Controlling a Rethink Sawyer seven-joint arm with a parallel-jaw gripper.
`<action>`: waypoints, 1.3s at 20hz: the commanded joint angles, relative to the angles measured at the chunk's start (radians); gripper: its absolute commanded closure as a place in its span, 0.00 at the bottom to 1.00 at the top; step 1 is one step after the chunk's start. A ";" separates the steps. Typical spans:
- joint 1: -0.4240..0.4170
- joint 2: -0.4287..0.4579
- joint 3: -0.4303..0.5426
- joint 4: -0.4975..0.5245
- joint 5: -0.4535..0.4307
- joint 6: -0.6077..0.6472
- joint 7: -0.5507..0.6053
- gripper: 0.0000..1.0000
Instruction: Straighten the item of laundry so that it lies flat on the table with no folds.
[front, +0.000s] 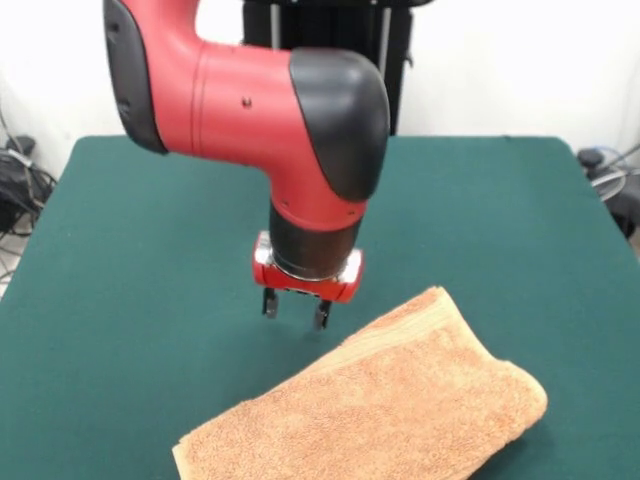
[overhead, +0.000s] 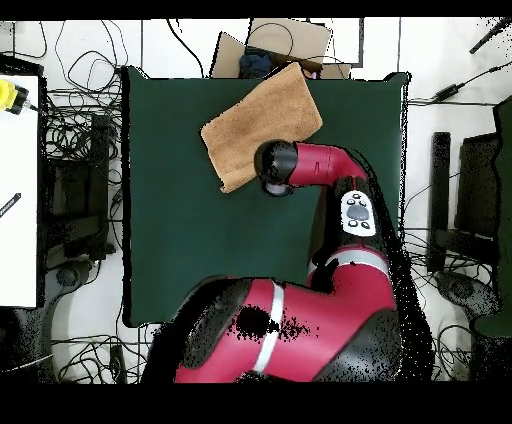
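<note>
The orange-tan towel (front: 400, 405) lies folded double near the front edge of the green table (front: 150, 250), with layered edges at its far corner and a rounded fold at its right end. In the overhead view the towel (overhead: 262, 122) lies askew at the table's (overhead: 180, 230) top edge. My gripper (front: 295, 312) points down just beyond the towel's far long edge, close above the felt. Its fingers are apart and hold nothing. In the overhead view the wrist (overhead: 275, 168) hides the gripper, beside the towel's lower edge.
My red arm (overhead: 330, 165) reaches in from the table's bottom right in the overhead view. A cardboard box (overhead: 285, 40) sits past the table's top edge. Cables lie on the floor all round. A white bench (overhead: 18, 190) stands at the left.
</note>
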 joint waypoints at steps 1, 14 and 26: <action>0.074 0.093 -0.132 -0.002 0.137 0.029 0.579 0.00; 0.133 0.134 -0.243 -0.165 0.286 0.270 0.812 0.00; 0.120 -0.126 -0.197 0.054 0.316 0.344 0.684 0.00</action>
